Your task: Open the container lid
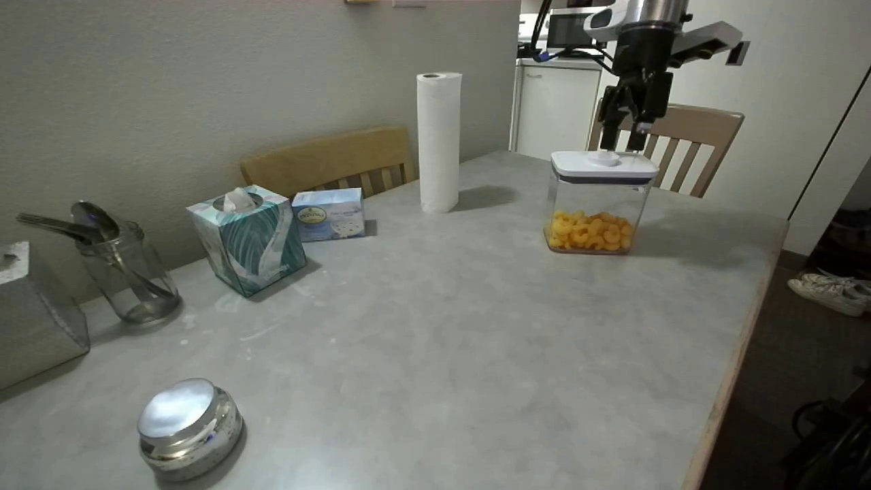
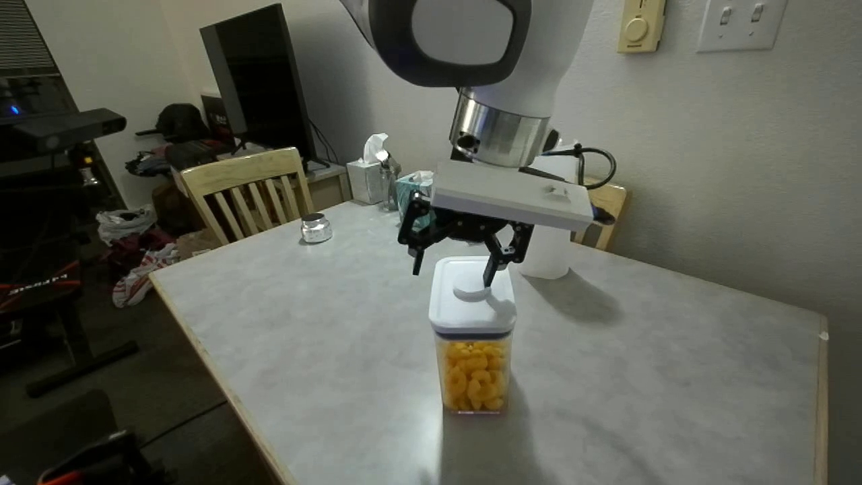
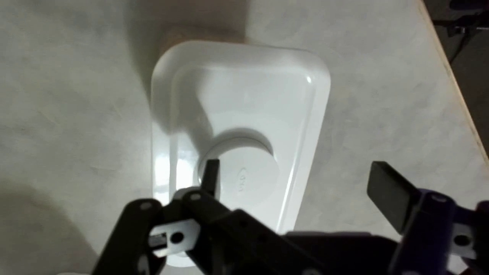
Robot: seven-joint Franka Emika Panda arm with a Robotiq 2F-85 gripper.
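The container (image 1: pixel 602 197), a clear box with orange pieces in its lower part, stands upright on the table in both exterior views (image 2: pixel 474 377). The white lid (image 1: pixel 568 165) sits flat on it (image 2: pixel 473 318). The lid's round centre button (image 1: pixel 603 158) stands raised (image 2: pixel 469 292). My gripper (image 1: pixel 622 141) is open and empty just above the lid (image 2: pixel 452 275). In the wrist view my gripper (image 3: pixel 297 168) has one finger over the button's edge and the other out past the lid's (image 3: pixel 244 103) long side. I cannot tell if the near finger touches the button.
A paper towel roll (image 1: pixel 439 143), a tea box (image 1: pixel 330 216), a tissue box (image 1: pixel 248 238) and a cutlery jar (image 1: pixel 133 279) stand along the wall. A round metal tin (image 1: pixel 190 429) lies far from the gripper. The table edge (image 1: pixel 738 367) runs beside the container.
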